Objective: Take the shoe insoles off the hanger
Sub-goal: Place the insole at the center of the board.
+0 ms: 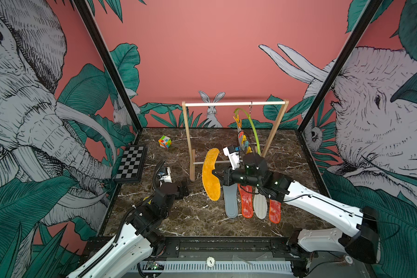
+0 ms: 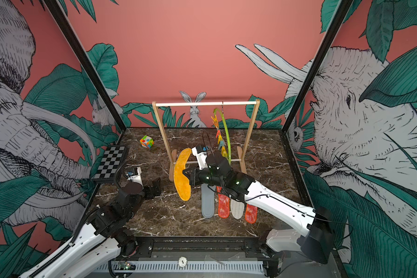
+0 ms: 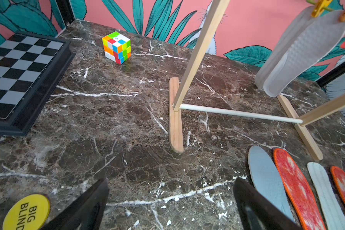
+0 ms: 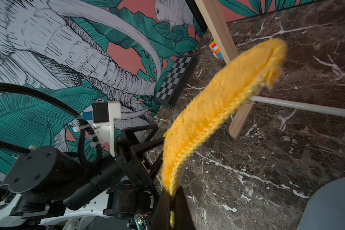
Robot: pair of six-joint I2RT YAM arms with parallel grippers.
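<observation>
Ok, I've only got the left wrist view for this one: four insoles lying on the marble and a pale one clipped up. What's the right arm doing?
Observer: The right gripper is shut on the mustard yellow insole and holds it up in front of the wooden rack.
Reviewer: Is that one off the hanger?
Observer: Yes. In both top views it is apart from the hanger, to its left.
Reviewer: And the hanger itself?
Observer: It hangs by its hook from the white rod, near the rod's right end.
</observation>
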